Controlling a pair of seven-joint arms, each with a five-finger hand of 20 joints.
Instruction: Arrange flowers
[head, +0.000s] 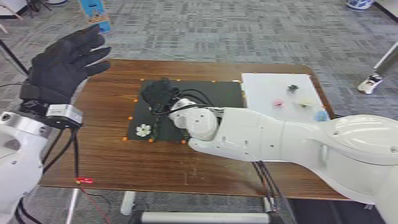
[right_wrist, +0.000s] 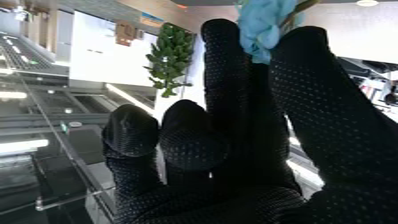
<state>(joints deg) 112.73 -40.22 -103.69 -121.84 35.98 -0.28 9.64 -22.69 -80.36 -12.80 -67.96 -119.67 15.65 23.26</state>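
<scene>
My right robot hand (head: 160, 94) is narrowed on a blue flower (right_wrist: 259, 26), its petals caught between the thumb and a fingertip, and I have it above the far left part of the black mat (head: 222, 91). I judge the flower very light, with soft petals that would crease or slip if I squeezed; a stiffer stem would be the better place to take hold, just under the bloom, with a gentle pinch. On the mat, near and a little left of me, lies a white flower (head: 143, 130). To the right, on the white board (head: 266, 89), sit a dark green piece (head: 293, 88) at the far side, a pink flower (head: 277, 102) and a pale yellow flower (head: 304, 103) nearer, and a light blue piece (head: 321, 116) by the right edge. My left robot hand (head: 62, 70) is spread wide and holding nothing, beyond the tabletop's (head: 107, 160) left edge. The right wrist view gives me the petals against my glove and leafy greenery (right_wrist: 169, 60) past my fingers; the head view gives me how mat, board and loose pieces lie.
</scene>
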